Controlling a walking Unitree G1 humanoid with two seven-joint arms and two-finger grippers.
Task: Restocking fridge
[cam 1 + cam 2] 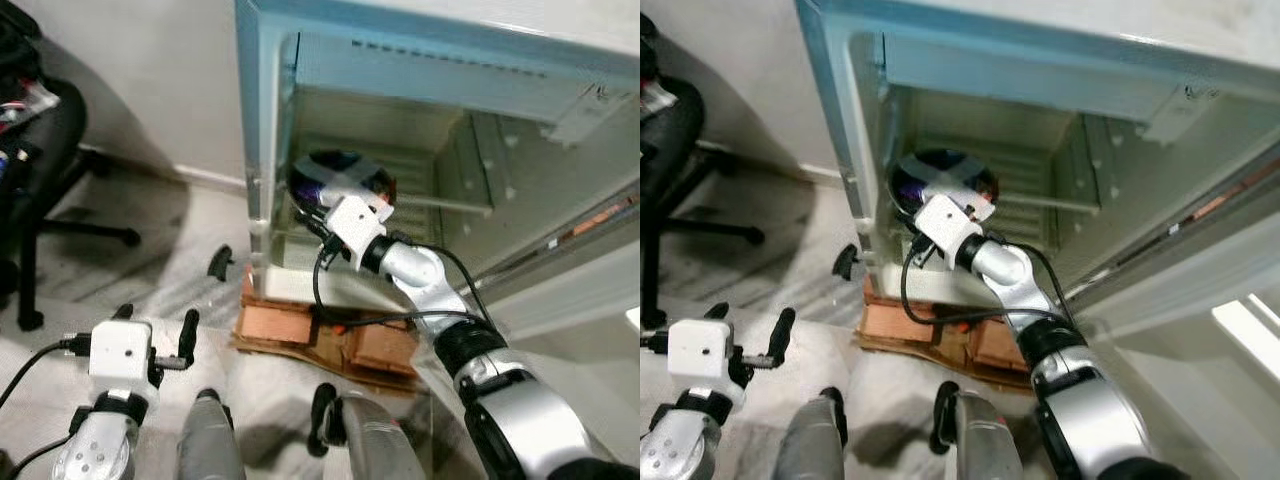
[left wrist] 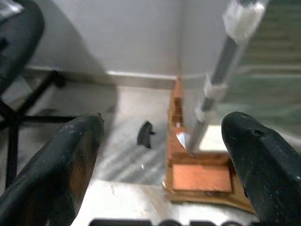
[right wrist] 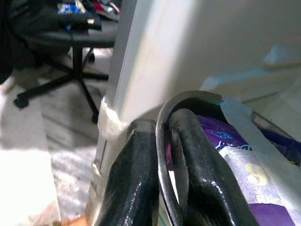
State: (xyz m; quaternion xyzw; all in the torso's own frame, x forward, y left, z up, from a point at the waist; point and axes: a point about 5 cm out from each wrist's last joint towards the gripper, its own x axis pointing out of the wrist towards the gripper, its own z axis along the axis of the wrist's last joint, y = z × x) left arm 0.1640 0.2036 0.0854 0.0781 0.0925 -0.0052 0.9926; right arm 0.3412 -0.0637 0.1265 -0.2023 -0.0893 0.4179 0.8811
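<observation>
Purple pkts in bowl [image 3: 244, 155], text unreadable. R gripper [image 3: 162, 155] fingers clamped on bowl rim inside fridge [image 1: 420, 130]. L gripper [image 2: 164, 155] fingers apart, at 7 o'clock.

black office chair [image 1: 40, 180], cardboard [image 1: 330, 345], floor [image 1: 160, 215]

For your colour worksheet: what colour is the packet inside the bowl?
Purple packet in the bowl, clearest in the right wrist view.
</observation>
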